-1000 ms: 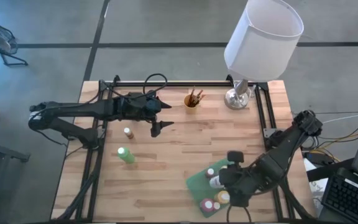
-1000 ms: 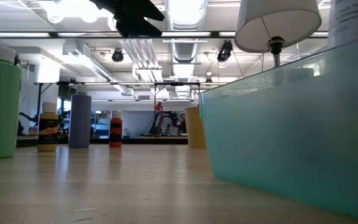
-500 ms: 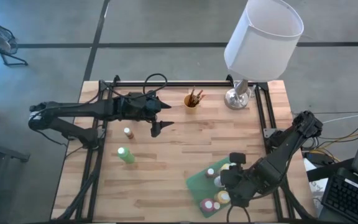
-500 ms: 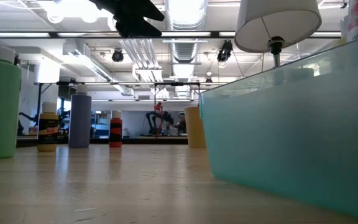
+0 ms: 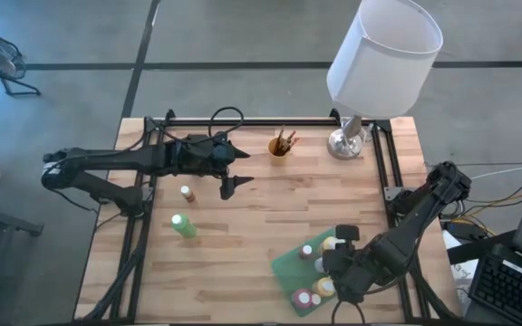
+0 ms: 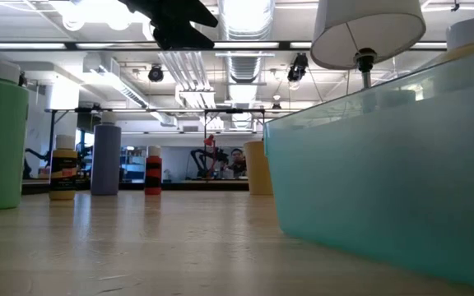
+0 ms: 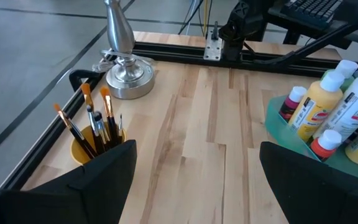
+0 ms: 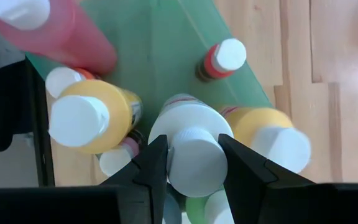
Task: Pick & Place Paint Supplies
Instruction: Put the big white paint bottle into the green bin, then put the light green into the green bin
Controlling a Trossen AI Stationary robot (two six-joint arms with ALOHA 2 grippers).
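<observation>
A white-capped bottle (image 8: 194, 152) is clamped between the part-closed fingers of the right gripper (image 8: 193, 163) and held over the green tray (image 5: 288, 266) among other bottles. Placing is in hand; lowering, then release, is called for. The left gripper (image 5: 229, 186) is held wide open, empty, near 2 bottles.

Bright, even light throughout; ceiling lights (image 6: 97, 10) glare, and the near green bin (image 6: 385, 164) blurs.
</observation>
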